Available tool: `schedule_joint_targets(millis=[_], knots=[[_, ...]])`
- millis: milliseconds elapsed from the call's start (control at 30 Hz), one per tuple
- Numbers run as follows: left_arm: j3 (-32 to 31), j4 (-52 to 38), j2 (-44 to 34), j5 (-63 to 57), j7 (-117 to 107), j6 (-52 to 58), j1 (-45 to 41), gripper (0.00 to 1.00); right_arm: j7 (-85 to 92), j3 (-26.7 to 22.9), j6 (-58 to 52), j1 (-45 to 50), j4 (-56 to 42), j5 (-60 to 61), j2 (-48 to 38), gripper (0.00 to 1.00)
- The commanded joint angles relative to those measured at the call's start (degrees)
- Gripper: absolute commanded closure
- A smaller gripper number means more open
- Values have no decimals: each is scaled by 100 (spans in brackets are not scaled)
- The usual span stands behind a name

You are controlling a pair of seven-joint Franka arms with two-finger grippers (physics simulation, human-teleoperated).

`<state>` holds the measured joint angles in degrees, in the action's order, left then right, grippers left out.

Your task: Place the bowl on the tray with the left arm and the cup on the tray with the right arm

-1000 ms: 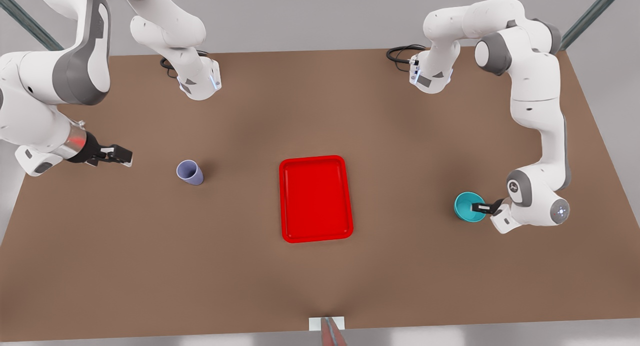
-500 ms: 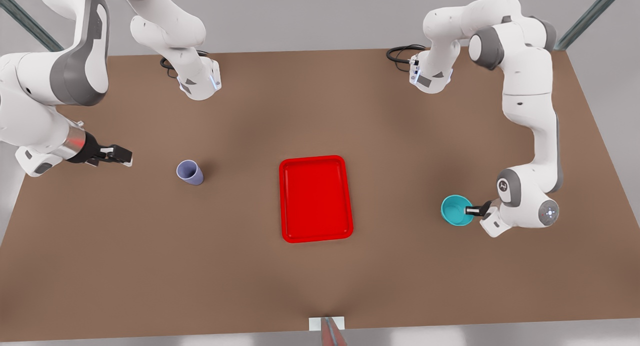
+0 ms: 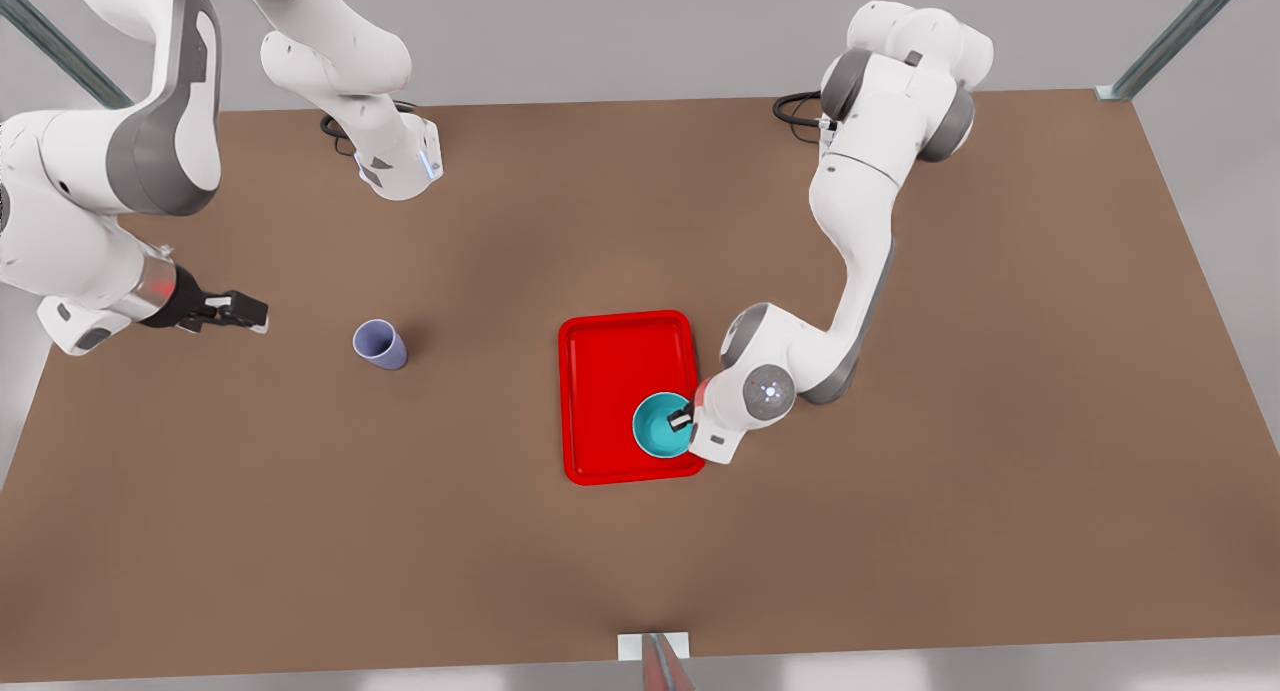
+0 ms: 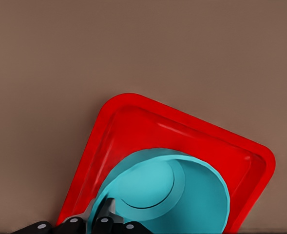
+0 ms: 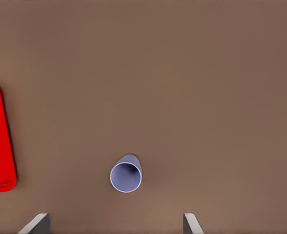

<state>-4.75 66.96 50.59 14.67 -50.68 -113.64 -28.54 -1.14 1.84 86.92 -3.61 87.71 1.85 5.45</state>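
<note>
Nearest the camera in the front view, low and just right of centre, the small round teal plastic bowl [image 3: 663,426] sat over the near right corner of the bright red flat rectangular tray [image 3: 610,371]. Half a second earlier it had been well out toward the frame's right, clear of the tray, so the carry was done and, as I judged it, only the lowering and release remained. Whether it rested on the tray floor or hung above it could not be told. The left gripper [image 3: 681,420] was pinched shut over the bowl's rim on the side toward the right of frame, one finger [image 4: 105,214] inside the wall in the left wrist view.

Farther back, at mid-left, the pale lavender tapered tumbler cup [image 3: 379,344] stood upright on the brown table [image 3: 300,531], unmoved. The right gripper [image 3: 236,312] waited at the far left, well apart from the cup, its fingers [image 5: 36,224] spread wide and empty.
</note>
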Motion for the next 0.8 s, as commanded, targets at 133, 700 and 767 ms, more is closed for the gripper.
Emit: schedule_joint_targets(millis=[133,700,767], knots=[[-8,-7,196,589,67,-422,-134,79,0,0,0,1,9,0,0,0],[449,-385,-1965,-1485,4979,3444,1324,1,53,0,1221,36,1028,88,-18,0],[747,-385,-2150,-1529,5508,3717,1527,1,62,9,1819,62,1520,88,-18,0]])
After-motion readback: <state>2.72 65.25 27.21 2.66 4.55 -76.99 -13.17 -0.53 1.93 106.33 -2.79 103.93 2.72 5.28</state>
